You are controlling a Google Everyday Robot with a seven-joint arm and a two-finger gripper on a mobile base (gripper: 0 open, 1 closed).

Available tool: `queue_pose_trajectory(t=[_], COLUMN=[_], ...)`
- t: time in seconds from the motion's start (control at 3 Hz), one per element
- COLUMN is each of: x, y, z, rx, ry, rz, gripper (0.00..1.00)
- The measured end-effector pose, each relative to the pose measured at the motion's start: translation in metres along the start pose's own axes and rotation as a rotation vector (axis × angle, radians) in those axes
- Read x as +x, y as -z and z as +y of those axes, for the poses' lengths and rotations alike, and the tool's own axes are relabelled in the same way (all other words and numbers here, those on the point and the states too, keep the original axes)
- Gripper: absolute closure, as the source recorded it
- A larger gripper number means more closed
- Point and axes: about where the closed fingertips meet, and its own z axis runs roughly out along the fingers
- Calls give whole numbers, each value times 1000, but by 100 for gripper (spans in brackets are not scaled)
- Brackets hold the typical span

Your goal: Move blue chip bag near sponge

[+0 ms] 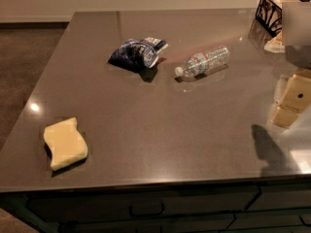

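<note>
The blue chip bag [136, 53] lies crumpled on the dark countertop [160, 125], toward the back and left of centre. The pale yellow sponge [65, 143] lies near the front left corner, well apart from the bag. My gripper [290, 101] is at the right edge of the view, tan and blocky, above the counter's right side and far from both the bag and the sponge. It holds nothing that I can see.
A clear plastic water bottle [202, 61] lies on its side just right of the bag. A black wire holder [273, 11] stands at the back right corner. Drawers [146, 208] run below the front edge. Carpet lies to the left.
</note>
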Motion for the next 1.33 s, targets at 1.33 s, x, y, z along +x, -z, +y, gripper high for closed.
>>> queue_pose_trajectory(t=[1.33], x=[-62], y=[-34], z=[-62], rx=[40], ry=[-131], rz=[-125], gripper=[0])
